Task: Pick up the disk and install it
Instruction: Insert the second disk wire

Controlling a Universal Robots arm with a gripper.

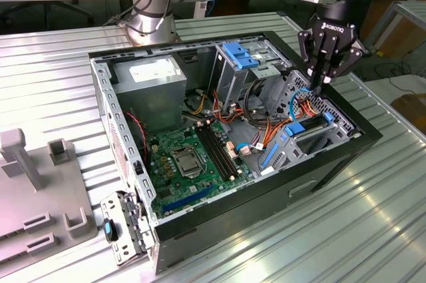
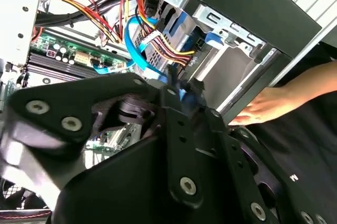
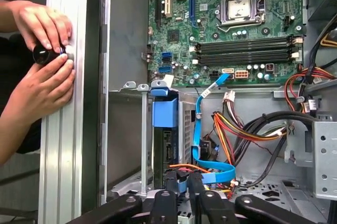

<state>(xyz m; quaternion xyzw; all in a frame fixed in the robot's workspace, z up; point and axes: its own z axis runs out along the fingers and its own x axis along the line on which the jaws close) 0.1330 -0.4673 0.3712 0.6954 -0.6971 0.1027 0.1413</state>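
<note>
In the exterior view, the open computer case lies on the ribbed metal table, with the green motherboard on its floor and the disk seated in the drive bay toward the exterior view's right. Above that bay hangs the gripper, fingertips drawn together and holding nothing. In the first wrist view, a person's hands rest at the table rail beside the case.

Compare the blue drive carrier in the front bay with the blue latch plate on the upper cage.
In the exterior view, the disk has deeper-blue rails, seated low in its bay beneath the claw. The latch plate is lighter, ribbed, atop the cage. Both are blue plastic inside the case.
</note>
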